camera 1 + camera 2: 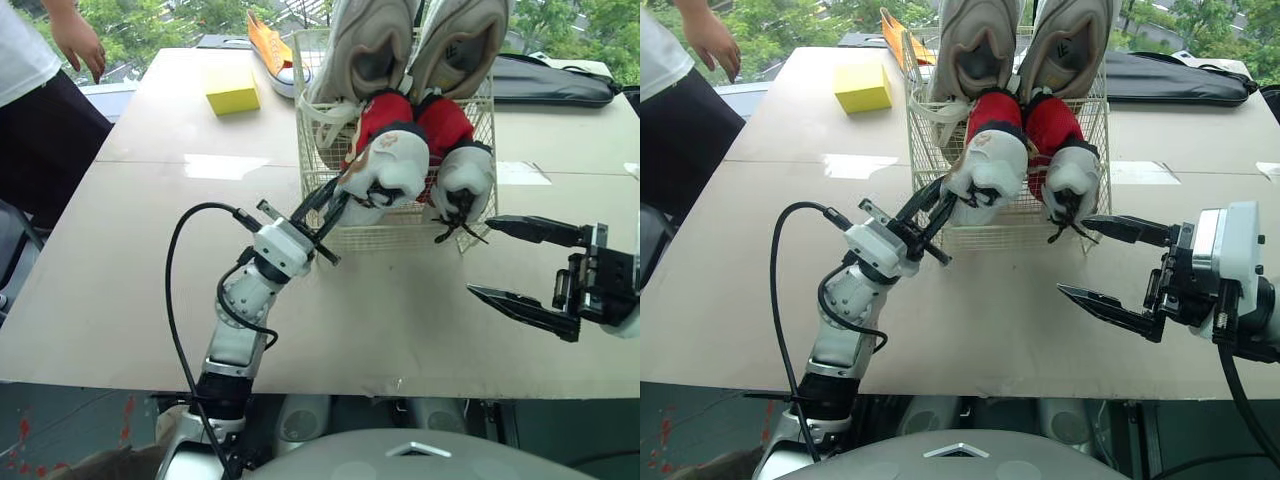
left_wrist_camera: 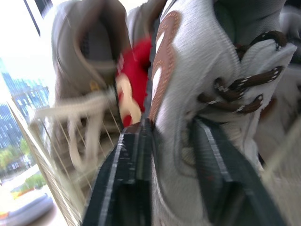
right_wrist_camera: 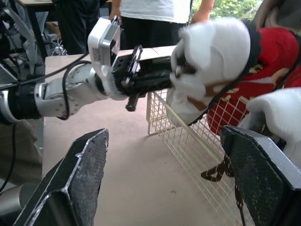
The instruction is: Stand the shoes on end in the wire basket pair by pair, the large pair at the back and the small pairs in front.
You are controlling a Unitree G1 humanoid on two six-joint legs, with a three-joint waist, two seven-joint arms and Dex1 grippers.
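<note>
1. Shoes were in hand: the left gripper (image 1: 338, 204) was clamped on the white toe of the left small shoe (image 1: 392, 162), with a finger on each side of it, at the front of the basket.
2. The right gripper (image 1: 480, 256) hung with its fingers spread wide and held nothing. It sat just in front of the basket's right corner, near the right small shoe (image 1: 466, 176) but apart from it.
3. Both small red-and-white shoes stood in the front of the wire basket (image 1: 400, 238), toes tipped forward over its front rim and laces dangling.
4. Behind them the large grey pair (image 1: 372, 45) stood on end at the back, so that part looked done.
5. 1 orange shoe (image 1: 272, 48) lay on the table (image 1: 400, 330) behind the basket, near a yellow block (image 1: 232, 97). By these signs the small pair in front needed settling, and at least 1 more shoe was left to load.
</note>
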